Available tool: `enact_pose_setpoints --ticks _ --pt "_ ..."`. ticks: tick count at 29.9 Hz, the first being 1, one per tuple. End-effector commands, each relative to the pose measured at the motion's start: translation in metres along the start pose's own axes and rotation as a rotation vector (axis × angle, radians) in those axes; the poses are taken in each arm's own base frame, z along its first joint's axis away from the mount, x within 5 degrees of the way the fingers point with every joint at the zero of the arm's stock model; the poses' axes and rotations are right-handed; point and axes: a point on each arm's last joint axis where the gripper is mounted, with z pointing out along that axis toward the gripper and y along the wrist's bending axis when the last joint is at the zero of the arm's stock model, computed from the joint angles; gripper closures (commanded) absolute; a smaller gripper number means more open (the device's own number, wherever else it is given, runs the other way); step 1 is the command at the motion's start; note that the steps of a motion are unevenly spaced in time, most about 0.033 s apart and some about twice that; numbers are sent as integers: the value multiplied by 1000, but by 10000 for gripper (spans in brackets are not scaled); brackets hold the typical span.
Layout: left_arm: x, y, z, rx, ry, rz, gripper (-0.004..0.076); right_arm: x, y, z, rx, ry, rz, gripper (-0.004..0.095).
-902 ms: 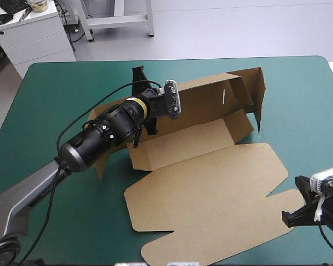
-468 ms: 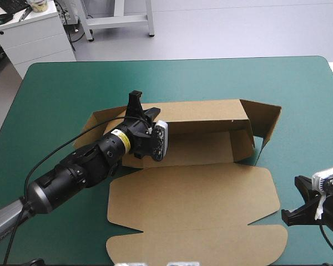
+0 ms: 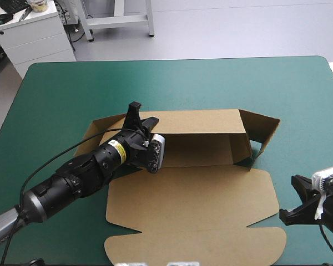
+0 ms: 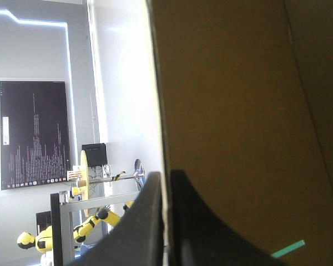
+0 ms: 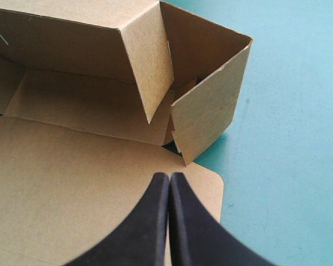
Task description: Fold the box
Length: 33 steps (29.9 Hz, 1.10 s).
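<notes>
The brown box [image 3: 194, 199] lies mid-table with its long back wall [image 3: 200, 122] raised and its lid flat toward the near edge. My left gripper [image 3: 137, 113] sits at the back wall's left end, shut on the board. In the left wrist view the thin board edge [image 4: 238, 111] runs between the left gripper's [image 4: 165, 176] black fingers. The right end flap [image 3: 261, 130] stands upright and angled outward. My right gripper [image 3: 296, 199] hovers off the lid's right corner, shut on nothing. In its own view the right gripper [image 5: 169, 176] points at that end flap [image 5: 211, 105] across the lid [image 5: 72, 177].
Bare teal-green cover [image 3: 305, 111] stretches to the right of the box and along the far edge [image 3: 172, 61]. The left arm's body [image 3: 72, 185] lies low across the cover left of the lid.
The box, skewed earlier, now sits square to the table and nearer the front. My left gripper came down and toward the near edge with the back wall. The right gripper held still.
</notes>
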Motion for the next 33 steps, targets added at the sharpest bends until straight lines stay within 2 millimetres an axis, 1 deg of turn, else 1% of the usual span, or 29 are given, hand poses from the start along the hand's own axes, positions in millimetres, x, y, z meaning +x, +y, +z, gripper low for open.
enact_pose_setpoints --ticks 1,7,9,10,12,13,14,16,18,20,23,27,29,33 --pt "-5 9 -5 -45 -44 20 734 -16 0 -5 1 -105 42 927" --pt "6 1 12 -6 -4 14 734 -18 0 3 2 -72 50 923" --pt "6 0 13 0 -3 12 734 -20 0 3 3 -62 50 897" --pt "6 0 13 -1 -5 8 734 -23 0 4 5 -57 49 863" --pt "5 1 13 -5 -13 -8 734 -31 -1 7 16 -52 40 766" --pt "5 1 13 -5 -13 -8 734 -36 -2 8 27 -55 24 680" --pt "5 1 13 -4 -11 -10 734 -41 -4 11 47 -49 10 614" --pt "6 0 13 -2 -7 -15 734 -53 -5 15 71 -46 0 427" --pt "5 1 13 -4 -14 -19 734 -65 -6 20 84 -46 8 263" --pt "4 1 13 -8 -23 -19 734 -76 -7 26 86 -40 7 175" --pt "3 2 13 -14 -36 -19 734 -92 -8 40 101 -50 11 162" --pt "3 2 13 -13 -36 -36 734 -114 -16 62 186 -89 14 162" --pt "3 2 13 -13 -36 -39 734 -125 -19 73 216 -80 9 161" --pt "3 1 13 -13 -36 -43 734 -145 -19 91 221 -66 7 161"
